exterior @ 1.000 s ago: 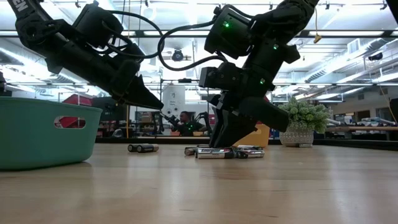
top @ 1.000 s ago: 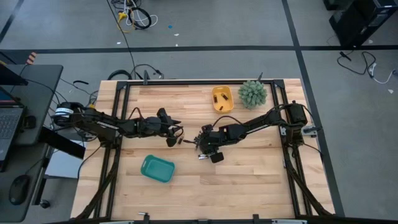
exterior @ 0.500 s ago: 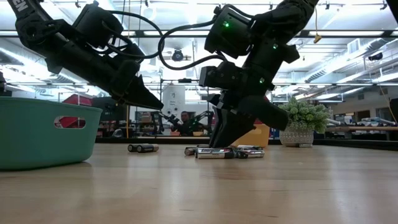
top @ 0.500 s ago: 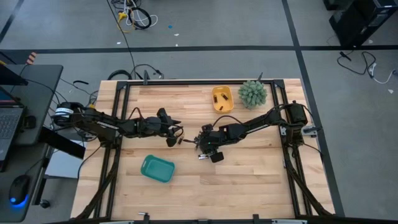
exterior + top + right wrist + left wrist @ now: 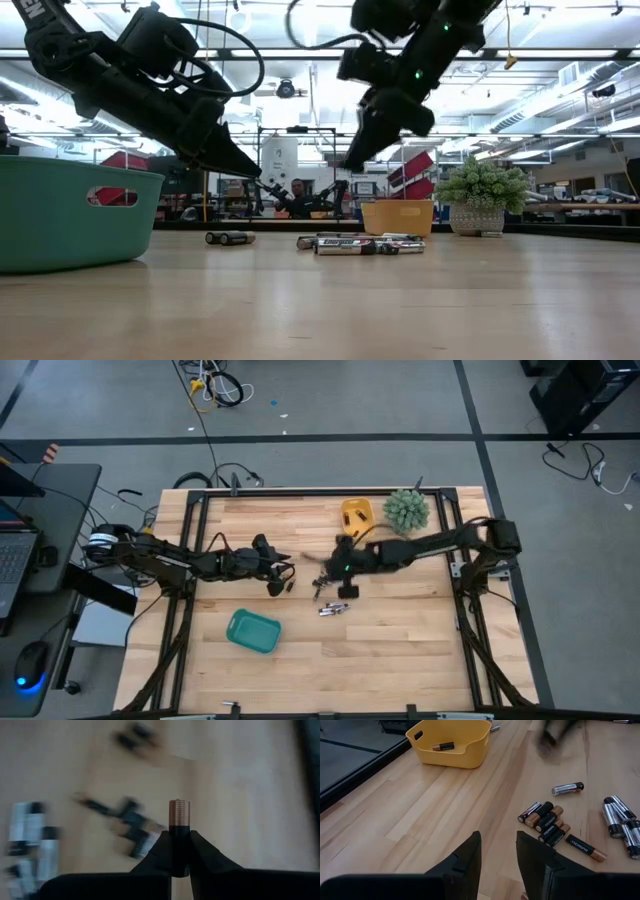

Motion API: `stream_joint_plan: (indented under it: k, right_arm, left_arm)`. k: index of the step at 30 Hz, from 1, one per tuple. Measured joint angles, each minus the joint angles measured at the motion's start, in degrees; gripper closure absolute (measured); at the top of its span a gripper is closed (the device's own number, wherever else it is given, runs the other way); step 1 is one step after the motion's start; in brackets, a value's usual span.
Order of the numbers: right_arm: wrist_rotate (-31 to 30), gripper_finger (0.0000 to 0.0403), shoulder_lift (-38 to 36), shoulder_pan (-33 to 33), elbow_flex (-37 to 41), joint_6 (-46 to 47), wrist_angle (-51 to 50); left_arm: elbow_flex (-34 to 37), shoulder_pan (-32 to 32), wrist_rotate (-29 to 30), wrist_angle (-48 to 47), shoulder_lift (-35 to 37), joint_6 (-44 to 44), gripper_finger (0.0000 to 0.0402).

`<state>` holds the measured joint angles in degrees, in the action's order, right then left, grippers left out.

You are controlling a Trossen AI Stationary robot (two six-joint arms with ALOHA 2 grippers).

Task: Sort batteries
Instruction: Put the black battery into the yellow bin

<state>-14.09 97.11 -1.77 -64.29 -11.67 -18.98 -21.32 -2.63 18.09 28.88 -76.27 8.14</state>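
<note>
Dark and silvery batteries (image 5: 546, 822) lie loose on the table between the two arms, and they also show in the low view as batteries (image 5: 358, 243). My right gripper (image 5: 179, 851) hangs above them, shut on one black, copper-ended battery; it shows as the right gripper (image 5: 346, 586) and high up as the right gripper (image 5: 354, 160). My left gripper (image 5: 497, 856) is open and hovers left of the pile, seen too as the left gripper (image 5: 278, 584). The yellow tray (image 5: 470, 755) holds a battery (image 5: 442, 746). My right gripper pinches the battery's black body (image 5: 179, 836) between its two fingers. The battery lies along the fingers, and its copper end (image 5: 179, 812) sticks out past their tips. It is lifted clear of the table.
A yellow tray (image 5: 357, 517) and a small plant (image 5: 406, 510) stand near the far edge. A teal tray (image 5: 252, 631) sits toward the near left. One lone battery (image 5: 228, 238) lies apart from the pile. Bare wood stretches along the near side and to the right.
My right gripper has risen from the battery pile, where it stood low among the cells, and moved toward the far edge and the yellow tray. The right arm has swung and stretched out. The pile stays on the table, and the left arm has kept still.
</note>
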Motion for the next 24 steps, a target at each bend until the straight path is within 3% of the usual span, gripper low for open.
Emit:
stream_joint_plan:
  k: [7,14,24]
  right_arm:
    - [-0.5,0.0380,-6.8,-12.4,0.0,7.7,-6.9]
    - [7.5,0.0375,-4.0,-24.4,0.0,16.9,-7.9]
    - [7.8,0.0368,1.2,-28.4,0.0,22.3,-5.8]
  left_arm:
    - [0.0,0.0,-0.2,0.0,0.0,1.1,0.0282]
    - [0.0,0.0,-0.2,0.0,0.0,1.1,0.0282]
    - [0.0,0.0,-0.2,0.0,0.0,1.1,0.0282]
